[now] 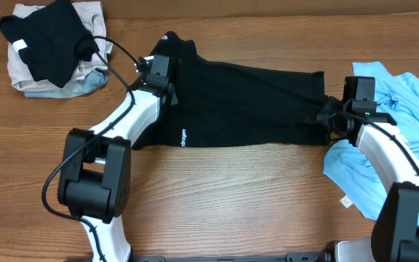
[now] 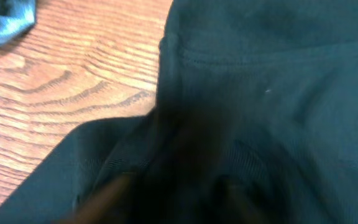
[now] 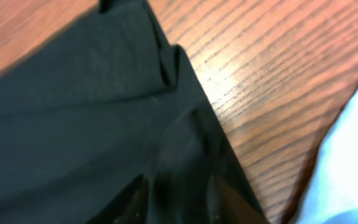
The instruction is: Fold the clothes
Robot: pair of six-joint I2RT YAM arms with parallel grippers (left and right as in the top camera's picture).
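**Black shirt lying long and flat between two tools**

Black T-shirt [image 1: 246, 105] lies across the middle of the wooden surface [image 1: 231, 196] as a long band. From above, the left tool [image 1: 167, 84] sits on its 9 o'clock end and the right tool [image 1: 324, 116] on its 3 o'clock end. I think each arm has let go of its end, now the cloth is smooth for a neat fold. Small white letters [image 1: 182, 137] show near the 6 o'clock edge. A light blue T-shirt [image 1: 406, 124] waits at 3 o'clock, under the right arm. A pile of clothes [image 1: 57, 47] sits at 10 o'clock. This view does not show how the tools are closed.

The left wrist camera is very close. Black T-shirt [image 2: 260, 93] fills most of it, with a sewn seam [image 2: 241, 56] that the top view cannot show. Bare surface [image 2: 73, 81] is at 9 o'clock and a bit of the pile [image 2: 5, 22] at 11 o'clock. The tool at 6 o'clock is a dark blur, so I cannot tell if it is apart or together.

The right wrist camera shows more. Two shiny fingers [image 3: 219, 196] at 6 o'clock have a ridge of the black T-shirt [image 3: 73, 124] running between them, so this tool looks open at the shirt's edge. The light blue T-shirt [image 3: 347, 162] peeks in at 4 o'clock, apart from the black one.
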